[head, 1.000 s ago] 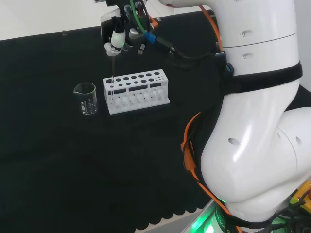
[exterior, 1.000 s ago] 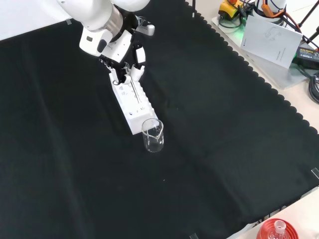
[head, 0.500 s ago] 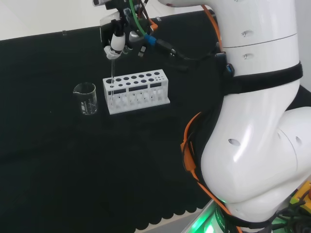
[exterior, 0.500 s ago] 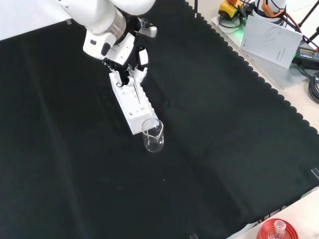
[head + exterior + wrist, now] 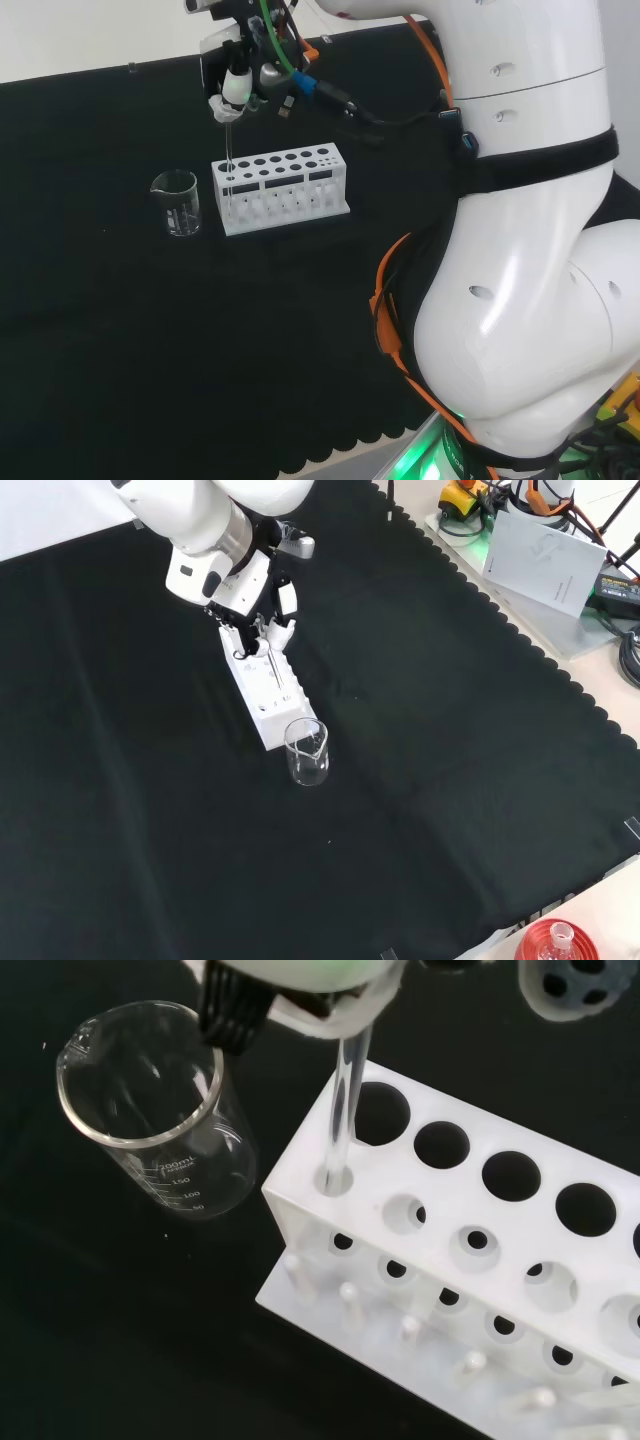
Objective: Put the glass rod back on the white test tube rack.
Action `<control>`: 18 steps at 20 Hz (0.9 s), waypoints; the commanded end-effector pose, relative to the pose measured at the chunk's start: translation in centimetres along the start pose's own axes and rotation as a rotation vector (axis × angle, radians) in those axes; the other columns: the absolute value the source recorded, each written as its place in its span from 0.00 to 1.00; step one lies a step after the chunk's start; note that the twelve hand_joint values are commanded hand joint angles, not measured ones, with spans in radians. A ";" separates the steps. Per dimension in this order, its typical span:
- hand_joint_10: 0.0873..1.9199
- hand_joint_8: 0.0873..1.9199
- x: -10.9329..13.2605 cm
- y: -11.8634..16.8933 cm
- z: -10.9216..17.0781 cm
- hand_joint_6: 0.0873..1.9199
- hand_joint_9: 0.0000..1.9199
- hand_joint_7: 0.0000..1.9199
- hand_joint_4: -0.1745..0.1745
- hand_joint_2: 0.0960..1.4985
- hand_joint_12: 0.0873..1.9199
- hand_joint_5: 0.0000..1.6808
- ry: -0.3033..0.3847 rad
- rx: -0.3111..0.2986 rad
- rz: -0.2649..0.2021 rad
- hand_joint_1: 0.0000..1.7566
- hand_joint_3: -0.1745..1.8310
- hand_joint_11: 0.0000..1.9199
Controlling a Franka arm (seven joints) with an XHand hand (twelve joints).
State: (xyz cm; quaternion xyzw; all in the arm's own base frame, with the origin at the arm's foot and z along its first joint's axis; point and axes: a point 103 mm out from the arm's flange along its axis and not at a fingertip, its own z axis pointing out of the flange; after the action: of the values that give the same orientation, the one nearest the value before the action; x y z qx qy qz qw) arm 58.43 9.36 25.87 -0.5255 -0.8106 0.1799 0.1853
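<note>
On my table [image 5: 420,780] under black cloth, a white test tube rack [image 5: 281,190] stands just beside a clear beaker [image 5: 177,203]. I see the robot hand [image 5: 236,83] above the rack's beaker end, fingertips pinching the top of the glass rod [image 5: 343,1110], which stands upright in a corner hole.

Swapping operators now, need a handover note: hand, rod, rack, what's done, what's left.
Hand: shut on the rod, pinching its top end, above the rack's end nearest the beaker.
Rod: upright, lower end in a small corner hole of the rack, as the wrist view shows.
Rack: on the cloth, beaker standing beside it, apart.
Done: rod brought over and seated in a hole.
Left: open the hand and lift clear without dragging the rod out; check it stays standing.
</note>
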 end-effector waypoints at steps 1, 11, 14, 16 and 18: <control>0.00 0.21 0.4 0.1 -0.1 0.47 0.90 0.75 0.00 0.48 0.38 0.65 0.003 0.014 0.003 0.66 0.39 0.81; 0.00 0.39 0.5 -0.5 -0.3 0.47 0.85 0.52 0.13 0.28 0.42 0.16 -0.003 0.056 0.034 0.53 0.47 0.77; 0.00 0.40 0.4 -1.0 -0.4 0.43 0.84 0.50 0.17 0.28 0.43 0.13 0.003 0.052 0.036 0.51 0.46 0.76; 0.00 0.40 0.3 -1.5 -0.5 0.42 0.84 0.49 0.18 0.28 0.43 0.12 0.008 0.044 0.038 0.50 0.45 0.76; 0.00 0.40 0.1 -2.0 -0.6 0.42 0.84 0.48 0.19 0.28 0.43 0.12 0.017 0.036 0.042 0.50 0.45 0.76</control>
State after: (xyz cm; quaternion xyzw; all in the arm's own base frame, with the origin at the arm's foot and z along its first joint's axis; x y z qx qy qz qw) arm 57.61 9.40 26.76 -0.5338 -0.7967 0.2028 0.1982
